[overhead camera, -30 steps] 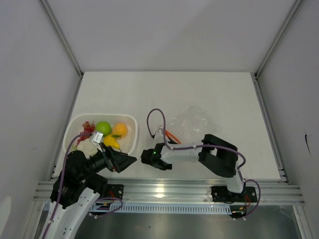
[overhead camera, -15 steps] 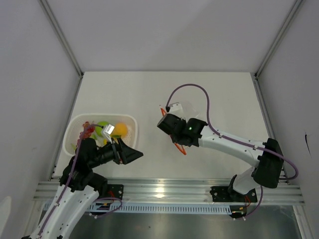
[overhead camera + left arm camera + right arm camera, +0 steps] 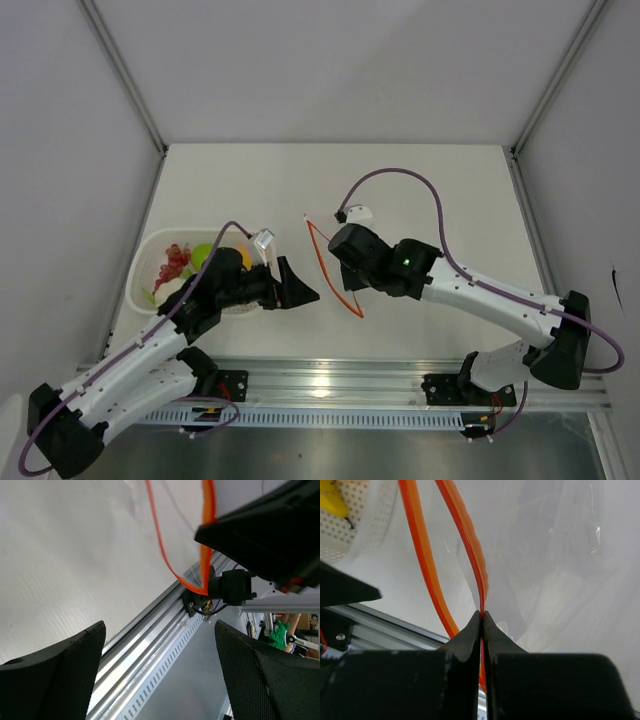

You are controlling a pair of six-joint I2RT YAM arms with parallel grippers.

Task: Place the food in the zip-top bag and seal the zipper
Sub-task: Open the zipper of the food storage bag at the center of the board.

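Observation:
The zip-top bag (image 3: 545,555) is clear and hangs from my right gripper (image 3: 481,614), which is shut on one side of its red-orange zipper (image 3: 470,540). The other zipper side (image 3: 420,545) bows away, so the mouth gapes. From above, the zipper (image 3: 318,250) forms a loop left of my right gripper (image 3: 343,272). My left gripper (image 3: 303,292) is open and empty, just left of that loop; its view shows the zipper (image 3: 161,540) ahead of its fingers (image 3: 55,675). The grapes (image 3: 175,260), green apple (image 3: 204,254), orange (image 3: 244,258) and pale piece (image 3: 172,291) lie in the basket. The yellow piece (image 3: 332,502) shows there too.
The white perforated basket (image 3: 148,262) stands at the left, partly under my left arm. A metal rail (image 3: 330,380) runs along the near table edge. Grey walls close in the table on the left, right and far sides.
My right arm raised the bag by the zipper. My left arm moved right from the basket to the bag's mouth.

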